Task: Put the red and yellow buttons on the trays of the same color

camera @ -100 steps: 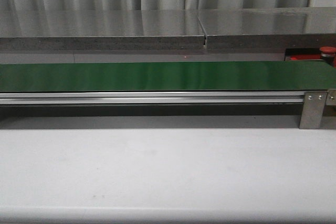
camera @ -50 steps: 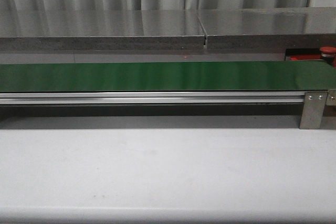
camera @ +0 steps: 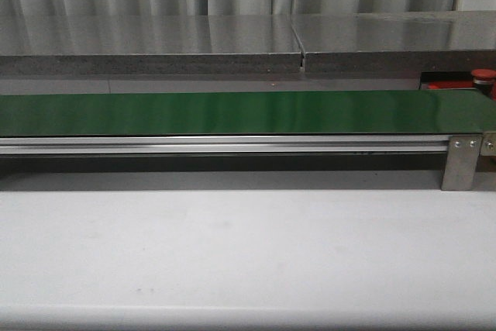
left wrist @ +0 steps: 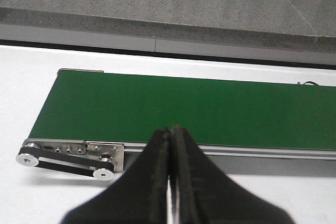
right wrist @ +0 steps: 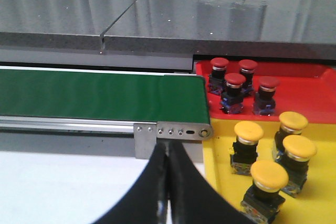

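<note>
Several red buttons [right wrist: 234, 93] stand on the red tray [right wrist: 310, 95] past the end of the green belt [right wrist: 100, 95]. Several yellow buttons [right wrist: 248, 132] stand on the yellow tray [right wrist: 220, 182] beside it. My right gripper [right wrist: 168, 142] is shut and empty, over the white table near the belt's end bracket. My left gripper [left wrist: 170, 128] is also shut and empty, in front of the belt [left wrist: 184, 108] near its other end. In the front view only one red button [camera: 484, 75] and a strip of the red tray [camera: 446, 84] show at the far right. Neither gripper shows in that view.
The belt [camera: 232, 112] runs across the table with nothing on it. A metal rail and bracket [camera: 463, 162] edge its near side. A grey stone ledge [camera: 155, 44] runs behind it. At the belt's left end is a drive pulley [left wrist: 102, 172].
</note>
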Robot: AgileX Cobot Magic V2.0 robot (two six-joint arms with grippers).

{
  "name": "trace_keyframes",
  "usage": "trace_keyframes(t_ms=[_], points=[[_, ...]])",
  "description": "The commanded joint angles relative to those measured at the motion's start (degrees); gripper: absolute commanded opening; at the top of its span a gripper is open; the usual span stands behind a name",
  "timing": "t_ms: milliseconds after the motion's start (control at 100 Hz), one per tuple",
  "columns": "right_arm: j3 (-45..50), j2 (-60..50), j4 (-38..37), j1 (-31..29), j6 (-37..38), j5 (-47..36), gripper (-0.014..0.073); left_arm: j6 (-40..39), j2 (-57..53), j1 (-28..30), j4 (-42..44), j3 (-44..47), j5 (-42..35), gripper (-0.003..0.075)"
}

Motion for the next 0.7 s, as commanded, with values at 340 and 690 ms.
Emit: trace_keyframes(t_ms=[340, 690], points=[[7.5, -1.1, -2.0, 2.2, 1.3, -17.0, -0.0118, 0.0, 0.1, -0.3, -1.2, -1.6, -4.1, -0.0019], [7.5, -1.1, -2.0, 2.2, 1.3, -16.5, -0.0118, 0.0, 0.1, -0.3, -1.2, -1.6, -4.1, -0.0019]])
